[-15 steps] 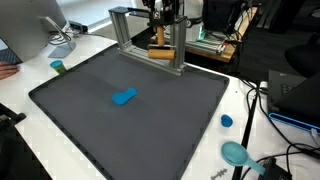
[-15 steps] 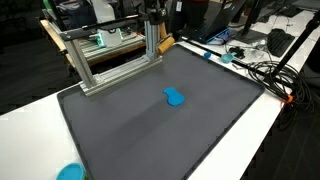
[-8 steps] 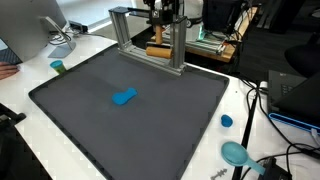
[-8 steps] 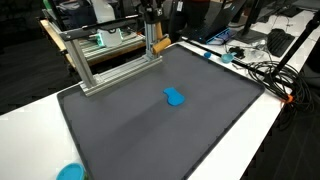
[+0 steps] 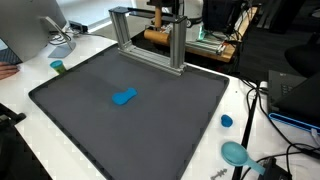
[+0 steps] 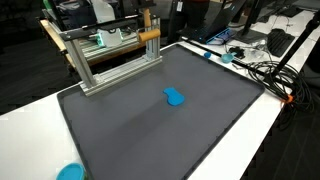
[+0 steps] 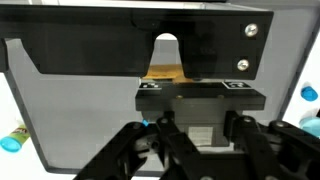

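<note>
A tan wooden roller (image 5: 160, 36) hangs in front of an aluminium frame (image 5: 128, 12) at the far edge of a dark grey mat (image 5: 90, 130). My gripper (image 5: 163, 20) is shut on it from above, mostly lost against the dark background. In the other exterior view the roller (image 6: 149, 38) sits beside the frame's post (image 6: 100, 30), under the gripper (image 6: 148, 16). In the wrist view the jaws (image 7: 195, 150) fill the bottom and a tan patch of the roller (image 7: 165, 72) shows above them. A flat blue piece (image 5: 124, 97) (image 6: 175, 97) lies in the middle of the mat.
A teal cup (image 5: 58, 67) stands left of the mat beside a monitor (image 5: 30, 30). A blue cap (image 5: 227, 121), a teal scoop (image 5: 237, 153) and cables (image 5: 262, 100) lie on the white table to the right. More cables (image 6: 260, 70) run beside the mat.
The gripper has risen with the wooden roller, from a little lower in front of the frame to about the height of its top bar. The blue piece has not moved.
</note>
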Action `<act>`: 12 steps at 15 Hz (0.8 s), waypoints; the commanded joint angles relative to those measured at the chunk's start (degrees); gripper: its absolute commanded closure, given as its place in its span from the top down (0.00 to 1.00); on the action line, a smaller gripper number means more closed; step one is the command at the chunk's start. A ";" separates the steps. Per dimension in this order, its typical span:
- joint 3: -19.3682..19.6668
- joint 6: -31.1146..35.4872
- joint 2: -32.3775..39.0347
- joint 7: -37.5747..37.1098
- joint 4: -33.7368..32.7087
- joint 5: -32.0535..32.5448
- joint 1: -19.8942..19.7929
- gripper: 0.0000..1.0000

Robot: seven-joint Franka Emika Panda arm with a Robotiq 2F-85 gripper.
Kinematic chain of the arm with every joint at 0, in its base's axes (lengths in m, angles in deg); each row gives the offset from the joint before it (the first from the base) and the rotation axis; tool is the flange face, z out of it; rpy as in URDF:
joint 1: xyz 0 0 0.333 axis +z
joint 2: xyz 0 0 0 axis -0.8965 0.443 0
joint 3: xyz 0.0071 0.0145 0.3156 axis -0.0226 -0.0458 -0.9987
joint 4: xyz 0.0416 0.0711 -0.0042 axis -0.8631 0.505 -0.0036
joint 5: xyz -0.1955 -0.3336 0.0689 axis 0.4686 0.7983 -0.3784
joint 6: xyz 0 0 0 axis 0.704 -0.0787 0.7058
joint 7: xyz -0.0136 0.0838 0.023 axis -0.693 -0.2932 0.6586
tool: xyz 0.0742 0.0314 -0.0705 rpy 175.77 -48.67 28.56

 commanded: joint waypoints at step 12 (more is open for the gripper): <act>0.26 -3.46 0.72 -2.49 2.51 2.90 0.33 0.22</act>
